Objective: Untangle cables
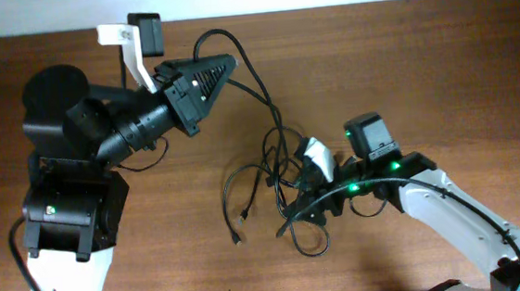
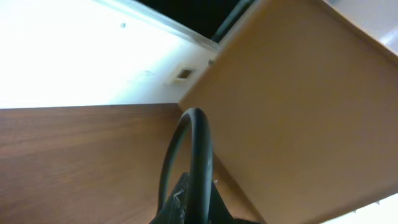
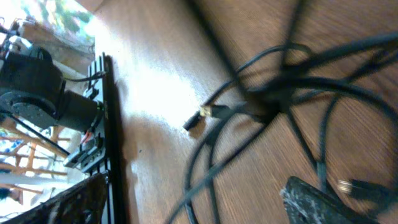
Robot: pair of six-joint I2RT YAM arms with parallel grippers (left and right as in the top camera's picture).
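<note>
Black thin cables point(image 1: 276, 172) tangled in loops, glossy wood-grain table point(image 1: 440, 66)

The left arm point(image 1: 133, 129) is mostly black, ending in a wedge-shaped left tool point(image 1: 227, 62), with a white bracket point(image 1: 116, 33) beside it. The right arm point(image 1: 451, 212) has a white link, black joints and green lights point(image 1: 352, 188).

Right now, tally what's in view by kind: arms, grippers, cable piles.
arms: 2 (left arm, right arm)
grippers: 2 (left gripper, right gripper)
cable tangle: 1, strands too knotted to count
total: 5
</note>
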